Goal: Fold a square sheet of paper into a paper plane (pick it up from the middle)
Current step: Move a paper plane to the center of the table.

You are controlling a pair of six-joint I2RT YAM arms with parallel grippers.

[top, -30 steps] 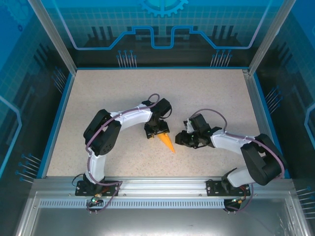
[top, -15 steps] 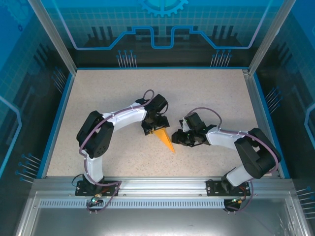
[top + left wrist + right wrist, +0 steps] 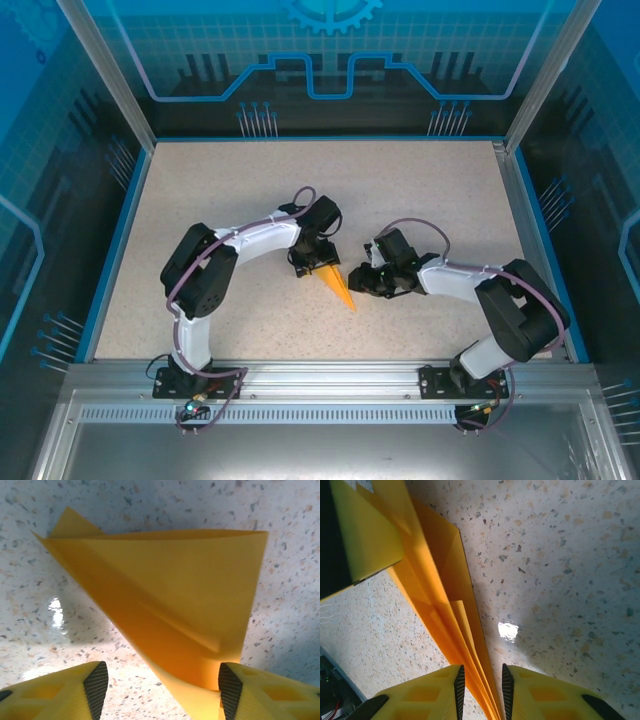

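Speckled beige stone-pattern table (image 3: 200, 200), enclosed by blue printed walls and aluminium posts. The paper plane (image 3: 339, 287) lies near the middle of it, a little toward the near edge, between the two grippers. Its point aims near and right.

**Gripper state**
- Right gripper (image 3: 481, 682): jaws narrow, part open at the stacked layers of the paper plane.
- Left gripper (image 3: 161, 676): jaws wide, set astride the broad far end of the paper plane. One pad (image 3: 227, 685) touches the paper. The other stands apart from it, with bare table in the gap.

**Step in hand (judged)**
The right gripper is part open at the folds, and the left gripper can take the broad end and set the crease.

**Procedure for a good result**
1. Make the right pinch firm, so that the layers do not slide against one another.
2. Centre the left jaws on the ridge of the fold, not on the loose flap beside it.
3. Close slowly and squarely. Thin paper is likely to buckle or skew under an off-centre push.
4. Stay low to the table, so that the point does not lift.

**Materials**
- Paper: thin, bright orange, with a soft sheen. It forms a slim wedge with sharp straight creases. One panel bows upward, and a small corner shows behind it.
- Fingers: yellow moulded plastic with dark ribbed pads.
- Table: hard and glossy, with a bright lamp reflection beside the paper.
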